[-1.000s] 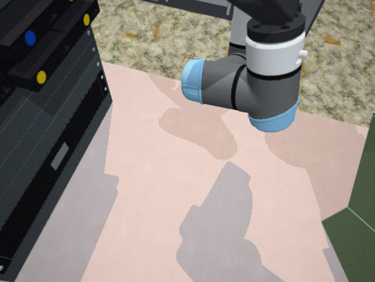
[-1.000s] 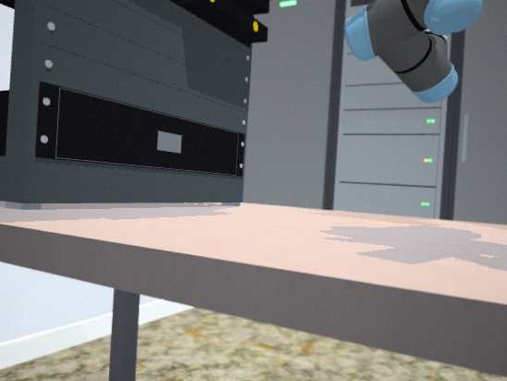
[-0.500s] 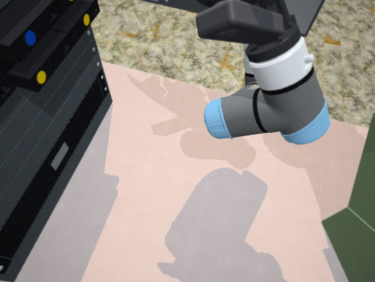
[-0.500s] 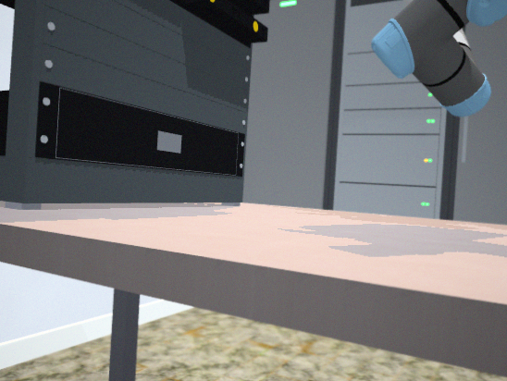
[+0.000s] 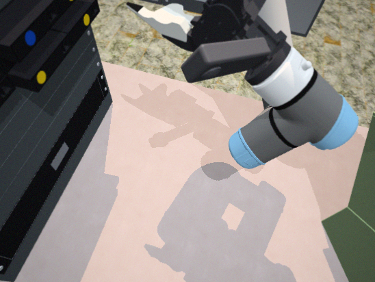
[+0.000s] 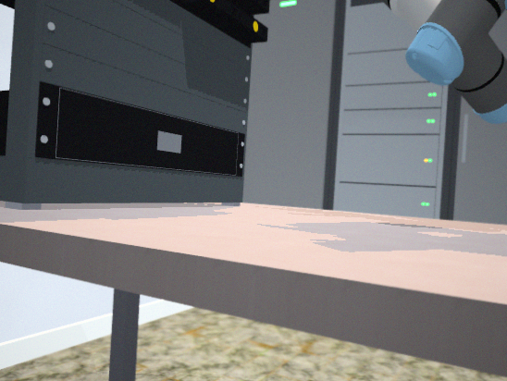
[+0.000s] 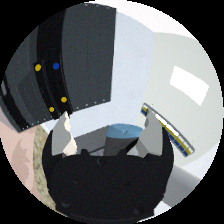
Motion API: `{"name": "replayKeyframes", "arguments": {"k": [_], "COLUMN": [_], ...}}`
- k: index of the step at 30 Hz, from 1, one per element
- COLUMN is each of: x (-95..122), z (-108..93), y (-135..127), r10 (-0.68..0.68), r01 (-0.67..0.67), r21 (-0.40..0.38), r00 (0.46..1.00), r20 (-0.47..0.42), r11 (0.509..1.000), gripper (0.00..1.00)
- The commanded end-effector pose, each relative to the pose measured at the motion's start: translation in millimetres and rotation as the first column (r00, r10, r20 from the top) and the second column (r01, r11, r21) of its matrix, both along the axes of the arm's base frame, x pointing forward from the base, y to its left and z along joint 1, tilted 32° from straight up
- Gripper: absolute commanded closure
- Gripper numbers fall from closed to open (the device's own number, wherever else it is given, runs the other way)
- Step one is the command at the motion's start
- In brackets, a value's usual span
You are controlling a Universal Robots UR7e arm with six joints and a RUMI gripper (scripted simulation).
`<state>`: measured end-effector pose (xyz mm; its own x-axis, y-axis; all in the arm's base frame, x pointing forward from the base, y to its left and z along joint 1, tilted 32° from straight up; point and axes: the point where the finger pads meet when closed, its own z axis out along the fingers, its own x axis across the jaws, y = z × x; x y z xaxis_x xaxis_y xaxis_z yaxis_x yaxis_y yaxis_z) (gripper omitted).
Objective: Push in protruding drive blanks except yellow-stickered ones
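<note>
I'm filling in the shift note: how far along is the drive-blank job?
Nothing looks done yet: the blue-dotted blank sticks out of the rack beside the yellow-stickered ones. In hand: the end effector, open and empty, hangs off to the rack's side, touching nothing. Left: pushing that blue one in; the yellow ones stay out.

Pale pink tabletop (image 6: pixel 259 240) on a grey leg (image 6: pixel 124 333), crossed by grey shadows. Beneath and beyond the tabletop, mottled stone floor (image 5: pixel 342 51). At the tabletop's far right corner, seen from above, a dark green box (image 5: pixel 352 236). Behind the tabletop in the exterior view, tall grey server cabinets (image 6: pixel 389 153) with small green lights and one amber. Left of the tabletop leg, a white baseboard (image 6: pixel 55 335) along a pale wall.
</note>
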<state>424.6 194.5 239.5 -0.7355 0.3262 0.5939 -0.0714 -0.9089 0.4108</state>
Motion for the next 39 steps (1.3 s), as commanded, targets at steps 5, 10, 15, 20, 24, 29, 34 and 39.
{"name": "replayKeyframes", "arguments": {"k": [5, 10, 15, 20, 24, 29, 34, 39], "x": [30.0, 39.9, 45.7, 50.0, 53.0, 55.4, 56.1, 57.5], "z": [-41.4, -65.4, -82.8, -98.2, -111.5, -125.0, -129.6, -138.3], "y": [-2.2, -3.3, -4.0, -4.5, -4.8, -5.2, -4.9, -3.7], "r10": [-0.038, -0.051, -0.059, -0.066, -0.071, -0.077, -0.079, -0.083], "r01": [0.034, 0.043, 0.048, 0.050, 0.051, 0.051, 0.051, 0.048], "r21": [-0.021, -0.035, -0.044, -0.053, -0.061, -0.069, -0.074, -0.085], "r00": [0.984, 0.965, 0.947, 0.929, 0.912, 0.894, 0.888, 0.877], "r20": [-0.174, -0.258, -0.315, -0.363, -0.403, -0.442, -0.454, -0.473], "r11": [0.999, 0.998, 0.998, 0.997, 0.997, 0.996, 0.996, 0.995], "gripper": [0.00, 0.00, 0.00, 0.00, 0.00, 0.00, 0.00, 0.00]}}
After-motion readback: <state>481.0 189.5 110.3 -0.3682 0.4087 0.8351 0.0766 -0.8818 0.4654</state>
